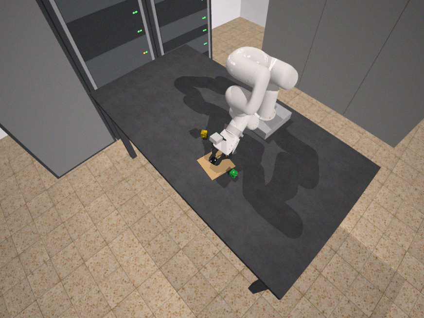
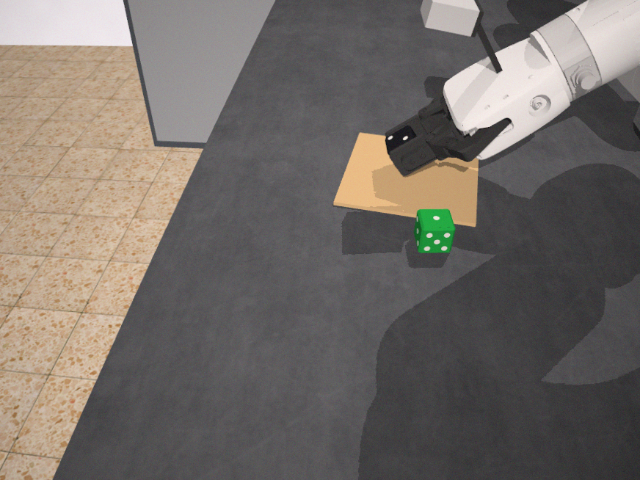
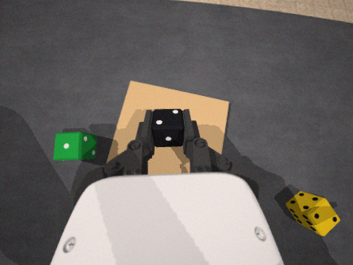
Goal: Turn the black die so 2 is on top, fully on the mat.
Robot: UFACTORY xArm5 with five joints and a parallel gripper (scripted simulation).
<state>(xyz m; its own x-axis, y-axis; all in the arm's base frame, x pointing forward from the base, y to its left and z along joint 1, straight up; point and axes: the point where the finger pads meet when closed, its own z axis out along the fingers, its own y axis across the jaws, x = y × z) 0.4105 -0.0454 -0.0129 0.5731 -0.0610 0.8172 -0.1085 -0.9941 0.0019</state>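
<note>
Between my fingers: black die (image 3: 167,127), clamped by my gripper (image 3: 167,119) on two opposite sides, tilted, low over the mat (image 3: 207,111). I cannot tell whether its lower edge touches.

- Black die: two-pip face turned up and outward in the exterior view; wrist view shows that face foremost, with one pip visible on the face next to it. Not yet flat.
- Mat: tan, directly beneath my gripper, lying flat on the table (image 2: 248,310).
- Green die (image 3: 75,146): to my left, off the mat, just beside its edge.
- Yellow die (image 3: 314,213): behind me to the right, well apart, on the table.

Risks, as I judge them:
- Releasing at this tilt could let the black die tip onto the wrong face or roll off the mat.
- Pressing down while tilted could drag or buckle the mat.
- A sideways swing left could knock the green die and change its face.
</note>
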